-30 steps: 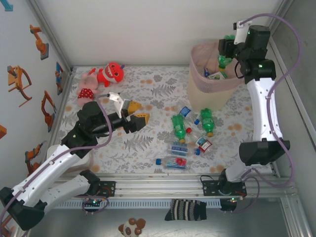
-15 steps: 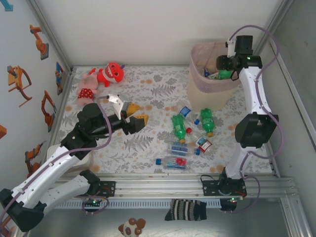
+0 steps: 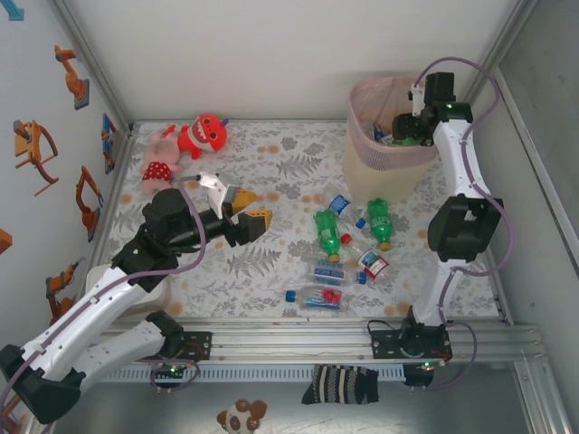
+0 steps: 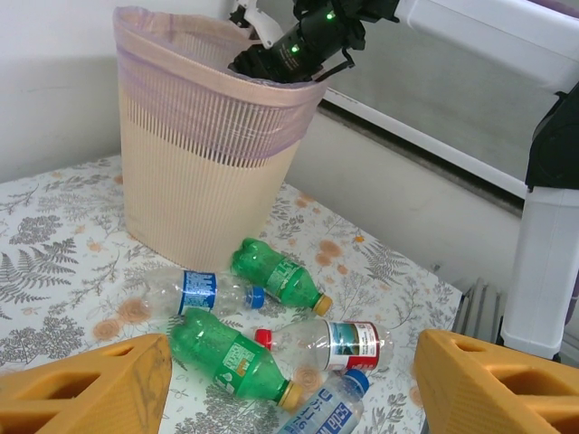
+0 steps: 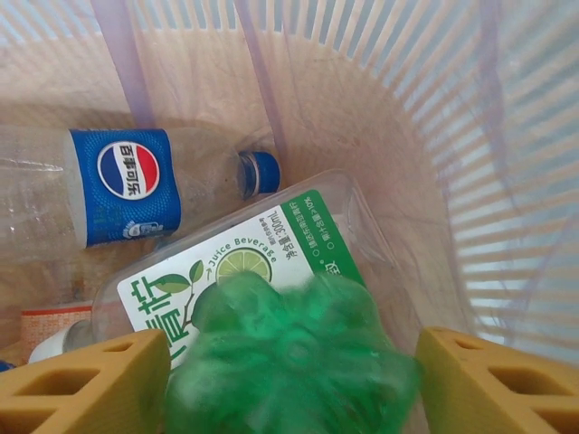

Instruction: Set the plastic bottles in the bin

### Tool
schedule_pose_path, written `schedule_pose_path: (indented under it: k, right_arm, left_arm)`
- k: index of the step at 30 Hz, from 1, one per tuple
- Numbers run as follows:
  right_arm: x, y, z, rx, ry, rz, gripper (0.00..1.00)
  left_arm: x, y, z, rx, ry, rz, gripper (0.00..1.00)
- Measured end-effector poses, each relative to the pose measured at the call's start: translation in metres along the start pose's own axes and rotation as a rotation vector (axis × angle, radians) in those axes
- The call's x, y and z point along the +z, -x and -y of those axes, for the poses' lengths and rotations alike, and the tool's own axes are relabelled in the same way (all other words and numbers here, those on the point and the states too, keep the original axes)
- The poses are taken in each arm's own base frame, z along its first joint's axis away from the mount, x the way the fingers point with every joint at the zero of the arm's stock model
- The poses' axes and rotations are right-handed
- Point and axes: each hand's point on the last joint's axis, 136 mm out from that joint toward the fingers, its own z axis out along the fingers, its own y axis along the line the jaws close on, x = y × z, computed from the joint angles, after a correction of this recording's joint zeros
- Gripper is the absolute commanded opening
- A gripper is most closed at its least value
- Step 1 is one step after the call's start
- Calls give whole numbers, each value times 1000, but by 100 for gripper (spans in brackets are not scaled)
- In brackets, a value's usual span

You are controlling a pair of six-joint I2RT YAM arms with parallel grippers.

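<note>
- The left fingers, orange and blocky, stood spread wide with nothing between them, hovering above the left-middle of the floral-patterned table.
- Nearest the arm bases, a clear plastic bottle with a blue cap lay on its side on the table.
- Just beyond it lay a clear bottle with a blue label and, to its right, a clear bottle with a red cap and a red-and-white label.
- Farther on lay a green plastic bottle and a second green bottle, near each other. A small clear bottle with a blue label and blue cap lay between them and the foot of the bin.
- At the far left of the table, a red plush toy and a pink plush toy lay side by side.
- The tall tapered bin, with a pink mesh rim and a cream ribbed body, stood upright at the far right, well apart from the left fingers.
- The right fingers, also orange, pointed down inside the bin's mouth. A blurred green plastic bottle sat base-up between them. They had let go of it.
- Below lay a clear bottle with a lime-printed label and, deeper, a clear bottle with a blue cola label.
</note>
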Motion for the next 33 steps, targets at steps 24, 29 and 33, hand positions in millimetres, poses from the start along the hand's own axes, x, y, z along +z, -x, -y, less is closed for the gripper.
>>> schedule_pose_path:
  k: [24, 29, 33]
  right_arm:
    - [-169, 37, -32, -31, 92, 352, 71]
    - [-183, 18, -70, -104, 195, 354, 71]
    - [-191, -7, -121, -251, 300, 329, 70]
  left_arm:
    - [25, -43, -14, -18, -3, -170, 69]
    - [25, -49, -15, -8, 2, -197, 69]
    - [27, -52, -18, -18, 10, -206, 68]
